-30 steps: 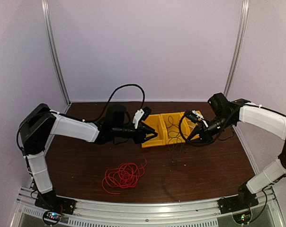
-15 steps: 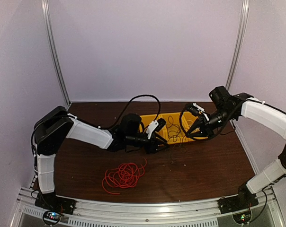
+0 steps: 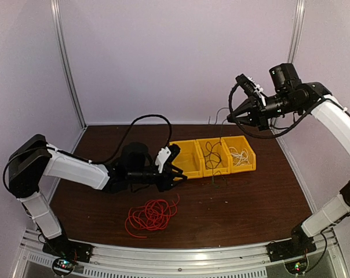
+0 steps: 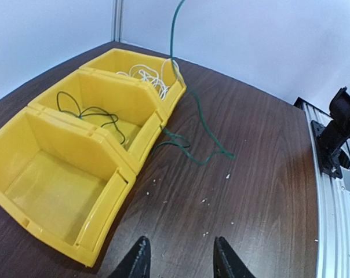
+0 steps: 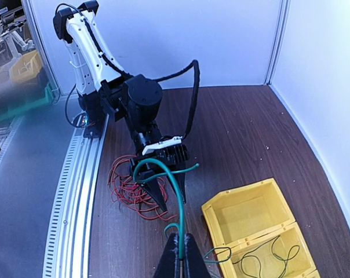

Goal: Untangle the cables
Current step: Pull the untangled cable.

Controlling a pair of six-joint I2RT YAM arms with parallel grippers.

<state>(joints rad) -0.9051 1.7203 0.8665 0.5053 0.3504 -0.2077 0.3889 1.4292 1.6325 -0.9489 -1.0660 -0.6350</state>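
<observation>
Since it is pressed together on the dark cable (image 5: 176, 194), the right gripper (image 5: 179, 248) is where most changed. A sec ago it sat low over the yellow bins (image 3: 244, 167); now it's hoisted high near the back wall, w/ the strand trailing down from its tips. The strand reads green in the wrist views. It drops past the end bin, bends loosely across the table (image 3: 262, 202) in front of the bins & heads back toward the mid bin, where more dark wire lies coiled. Can't confirm it's the same piece; prob yes. For the task, the lift looks to be drawing the dark cable out long, away from the white cable (image 4: 149, 75), which stays heaped in the end bin. The dark one is still half in, half out.

The left gripper (image 4: 181, 262) pulled back too. Half a sec ago it reached toward the mid bin. Now it hovers low by the left-hand bin's front corner, jaws spread a bit, nothing btw them. The red cable (image 3: 152, 214) hasn't budged: a loose bundle on the table nearer the arm bases, well apart from the bins.

Count: 3 cables (1 red, 1 white, 1 dark); 3 bins (left-hand empty, mid w/ dark wire, end w/ white); 2 grippers.
</observation>
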